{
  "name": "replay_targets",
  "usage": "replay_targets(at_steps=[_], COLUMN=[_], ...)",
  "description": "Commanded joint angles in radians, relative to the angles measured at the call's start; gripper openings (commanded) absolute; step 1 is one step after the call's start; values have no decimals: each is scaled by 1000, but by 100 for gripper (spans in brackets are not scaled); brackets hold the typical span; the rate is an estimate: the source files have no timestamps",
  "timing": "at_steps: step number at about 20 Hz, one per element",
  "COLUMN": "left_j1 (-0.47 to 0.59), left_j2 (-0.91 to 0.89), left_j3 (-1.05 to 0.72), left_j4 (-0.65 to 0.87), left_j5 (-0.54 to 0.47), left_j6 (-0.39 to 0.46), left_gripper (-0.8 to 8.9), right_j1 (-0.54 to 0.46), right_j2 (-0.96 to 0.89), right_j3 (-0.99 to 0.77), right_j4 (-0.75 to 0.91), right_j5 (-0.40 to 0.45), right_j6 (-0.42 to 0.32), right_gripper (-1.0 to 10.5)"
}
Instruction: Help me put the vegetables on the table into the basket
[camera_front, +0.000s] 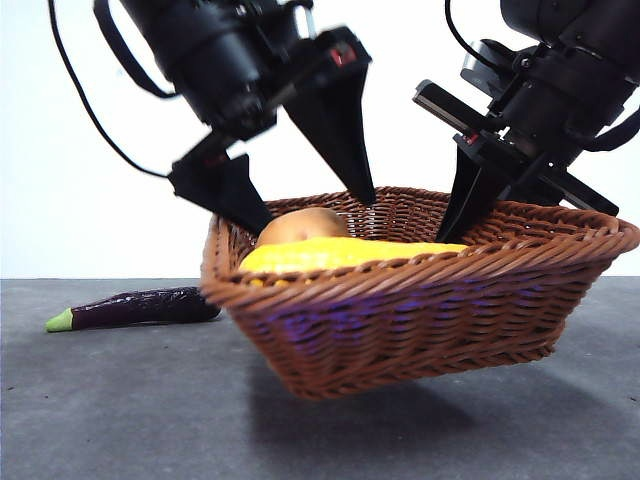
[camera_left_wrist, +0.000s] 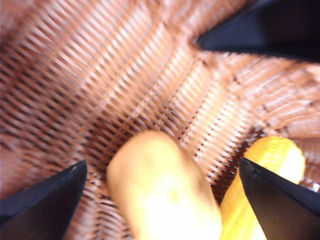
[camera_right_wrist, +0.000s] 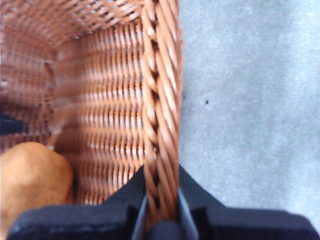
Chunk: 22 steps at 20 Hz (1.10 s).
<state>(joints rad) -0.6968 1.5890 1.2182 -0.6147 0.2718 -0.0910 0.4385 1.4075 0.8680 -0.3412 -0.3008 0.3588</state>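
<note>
The brown wicker basket (camera_front: 400, 320) stands tilted, its right side raised off the table (camera_front: 120, 400). My right gripper (camera_front: 495, 205) is shut on the braided rim (camera_right_wrist: 161, 125) at the basket's far right side. The potato (camera_front: 300, 225) and the yellow corn cob (camera_front: 340, 255) lie inside the basket. My left gripper (camera_front: 316, 215) hangs open over the potato (camera_left_wrist: 160, 190), its jaws well apart on either side and not touching it, with the corn (camera_left_wrist: 270, 160) beside one jaw. The purple eggplant (camera_front: 140, 307) lies on the table left of the basket.
Bare grey table (camera_right_wrist: 250, 100) runs outside the rim by the right gripper. A dark shadow lies under the raised basket. A black jaw tip (camera_left_wrist: 265, 30) of the other arm shows across the basket floor in the left wrist view.
</note>
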Motion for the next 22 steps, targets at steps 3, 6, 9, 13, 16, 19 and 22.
replay_targets(at_steps=[3, 6, 9, 13, 16, 19, 22], left_j1=[71, 194, 366, 505, 522, 521, 533], left_j2=[-174, -305, -344, -272, -163, -32, 98], left_j3=[-6, -6, -6, -6, -6, -6, 18], left_j4=[-36, -99, -130, -99, -47, 77, 134], left_j5=[-40, -169, -189, -106, -65, -55, -54], left_j6=[74, 308, 520, 626, 694, 757, 776], left_gripper=[517, 517, 517, 515, 507, 507, 507], right_j1=[-2, -2, -1, -2, -17, -46, -91], right_j2=[3, 2, 1, 1, 1, -3, -40], right_j3=[-2, 8, 40, 129, 229, 322, 379], right_j4=[4, 4, 3, -95, -216, -348, -443], right_j5=[-6, -15, -54, -73, -61, -62, -62], right_j6=[-5, -16, -21, -84, -141, -205, -259], right_gripper=[-11, -11, -11, -11, -11, -11, -11])
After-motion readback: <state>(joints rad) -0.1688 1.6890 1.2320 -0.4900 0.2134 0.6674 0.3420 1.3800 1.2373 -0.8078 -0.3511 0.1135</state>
